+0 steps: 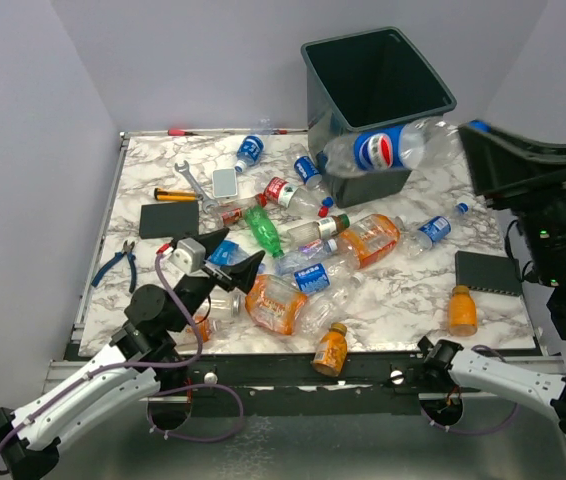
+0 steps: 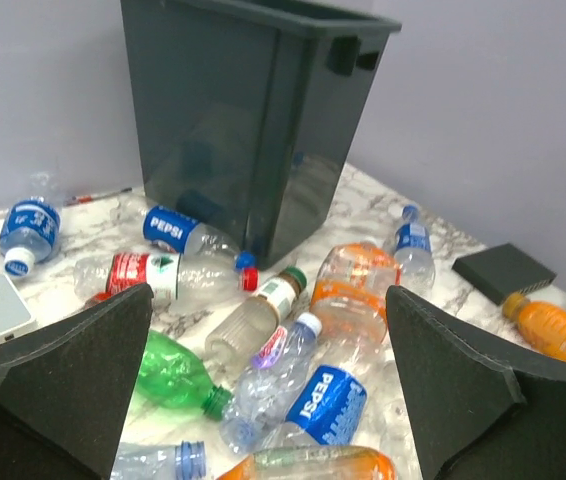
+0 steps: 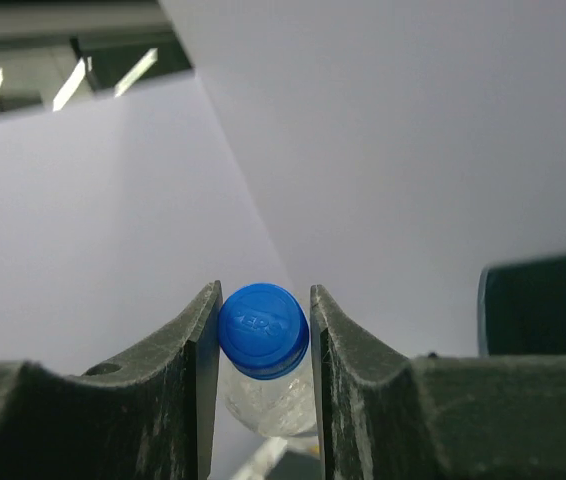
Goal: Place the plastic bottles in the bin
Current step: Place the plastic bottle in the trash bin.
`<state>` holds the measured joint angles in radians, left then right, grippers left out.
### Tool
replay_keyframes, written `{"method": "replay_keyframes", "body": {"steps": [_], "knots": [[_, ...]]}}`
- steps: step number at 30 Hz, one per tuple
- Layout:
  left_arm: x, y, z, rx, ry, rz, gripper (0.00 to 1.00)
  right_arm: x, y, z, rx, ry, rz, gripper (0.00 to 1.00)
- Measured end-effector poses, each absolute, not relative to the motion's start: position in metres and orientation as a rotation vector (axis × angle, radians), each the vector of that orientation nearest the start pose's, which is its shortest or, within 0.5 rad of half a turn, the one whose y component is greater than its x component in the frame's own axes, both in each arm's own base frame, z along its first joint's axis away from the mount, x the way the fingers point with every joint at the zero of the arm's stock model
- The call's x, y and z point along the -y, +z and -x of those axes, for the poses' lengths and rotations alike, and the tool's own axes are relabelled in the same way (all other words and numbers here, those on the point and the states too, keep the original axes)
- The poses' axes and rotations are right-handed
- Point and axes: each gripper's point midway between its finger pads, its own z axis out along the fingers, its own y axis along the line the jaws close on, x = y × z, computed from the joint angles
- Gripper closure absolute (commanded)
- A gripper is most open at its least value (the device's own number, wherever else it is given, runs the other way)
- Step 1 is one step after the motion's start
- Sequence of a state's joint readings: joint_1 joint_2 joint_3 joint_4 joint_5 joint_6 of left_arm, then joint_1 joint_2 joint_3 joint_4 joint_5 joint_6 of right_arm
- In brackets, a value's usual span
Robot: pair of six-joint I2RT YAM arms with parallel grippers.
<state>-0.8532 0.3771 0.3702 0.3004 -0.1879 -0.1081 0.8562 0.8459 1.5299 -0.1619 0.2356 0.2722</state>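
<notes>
Left gripper (image 1: 243, 247) hangs low over the heap of plastic bottles (image 1: 283, 300) on the marble table (image 1: 403, 300), its fingers spread wide and grasping nothing. Farther back, the right gripper (image 3: 262, 296) is clenched on the blue-capped neck of a clear bottle (image 1: 388, 148), held in the air just before the bin (image 2: 213, 120), not inside it.

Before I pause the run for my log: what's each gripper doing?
Left gripper: open, holding nothing.
Right gripper: closed on the blue-capped clear bottle.
</notes>
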Motion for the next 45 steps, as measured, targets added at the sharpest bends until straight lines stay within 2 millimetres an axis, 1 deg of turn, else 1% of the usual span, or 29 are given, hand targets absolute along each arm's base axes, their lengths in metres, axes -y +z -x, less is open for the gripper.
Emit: {"method": "replay_keyframes", "body": {"steps": [1,3,4,5,7,9,12,14,16,18,21,24,25,27,29,31,32,33,36,38,40,41,43,44,45], "knots": [[0.185,0.298,-0.199,-1.289,-0.698,-0.328,0.01,-0.137,0.619,-0.169,-1.022,0.871,0.052,1.0],[0.191,0.289,-0.203,-1.331,-0.683,-0.355,0.01,-0.121,0.636,-0.169,-0.952,0.831,0.001,0.99],[0.194,0.285,-0.205,-1.351,-0.678,-0.368,0.01,-0.115,0.643,-0.173,-0.933,0.79,-0.026,0.99],[0.197,0.28,-0.206,-1.371,-0.674,-0.386,0.01,-0.11,0.651,-0.181,-0.921,0.735,-0.056,1.0],[0.202,0.273,-0.208,-1.402,-0.67,-0.411,0.01,-0.11,0.659,-0.201,-0.92,0.628,-0.095,1.0],[0.208,0.266,-0.209,-1.427,-0.671,-0.437,0.01,-0.115,0.658,-0.225,-0.945,0.504,-0.114,1.0],[0.211,0.258,-0.209,-1.456,-0.668,-0.459,0.01,-0.126,0.651,-0.259,-0.992,0.325,-0.13,0.99],[0.211,0.255,-0.208,-1.466,-0.669,-0.468,0.01,-0.136,0.643,-0.283,-1.028,0.228,-0.128,0.99],[0.211,0.255,-0.207,-1.463,-0.672,-0.469,0.01,-0.141,0.634,-0.308,-1.068,0.149,-0.129,0.99],[0.21,0.258,-0.206,-1.455,-0.674,-0.465,0.01,-0.135,0.631,-0.334,-1.103,0.097,-0.161,0.99],[0.209,0.26,-0.205,-1.447,-0.677,-0.463,0.01,-0.104,0.623,-0.372,-1.152,0.041,-0.25,0.99],[0.208,0.262,-0.205,-1.441,-0.677,-0.464,0.01,-0.076,0.602,-0.397,-1.201,0.011,-0.327,1.0],[0.208,0.261,-0.205,-1.442,-0.672,-0.468,0.01,-0.07,0.594,-0.403,-1.216,0.012,-0.346,1.0],[0.207,0.26,-0.205,-1.445,-0.663,-0.475,0.01,-0.061,0.582,-0.414,-1.243,0.019,-0.375,1.0],[0.206,0.259,-0.205,-1.444,-0.652,-0.478,0.01,-0.056,0.575,-0.426,-1.265,0.018,-0.392,1.0],[0.205,0.259,-0.206,-1.442,-0.64,-0.478,0.01,-0.055,0.569,-0.441,-1.286,0.005,-0.396,0.99],[0.204,0.259,-0.207,-1.443,-0.633,-0.477,0.01,-0.055,0.56,-0.45,-1.308,-0.008,-0.396,1.0],[0.203,0.259,-0.208,-1.444,-0.629,-0.476,0.01,-0.055,0.55,-0.459,-1.333,-0.019,-0.395,1.0],[0.203,0.257,-0.209,-1.449,-0.618,-0.475,0.01,-0.052,0.509,-0.483,-1.44,-0.041,-0.396,1.0],[0.203,0.256,-0.21,-1.454,-0.613,-0.476,0.01,-0.047,0.479,-0.495,-1.513,-0.062,-0.41,1.0],[0.203,0.255,-0.211,-1.458,-0.609,-0.475,0.01,-0.045,0.453,-0.501,-1.577,-0.069,-0.416,0.99],[0.203,0.254,-0.211,-1.461,-0.608,-0.476,0.01,-0.044,0.442,-0.503,-1.604,-0.069,-0.418,0.92],[0.204,0.252,-0.211,-1.466,-0.606,-0.478,0.01,-0.045,0.426,-0.505,-1.645,-0.064,-0.417,0.69],[0.204,0.252,-0.212,-1.469,-0.605,-0.48,0.01,-0.046,0.42,-0.505,-1.658,-0.059,-0.416,0.56],[0.204,0.251,-0.212,-1.47,-0.604,-0.481,0.01,-0.048,0.415,-0.506,-1.672,-0.053,-0.412,0.47]]}}
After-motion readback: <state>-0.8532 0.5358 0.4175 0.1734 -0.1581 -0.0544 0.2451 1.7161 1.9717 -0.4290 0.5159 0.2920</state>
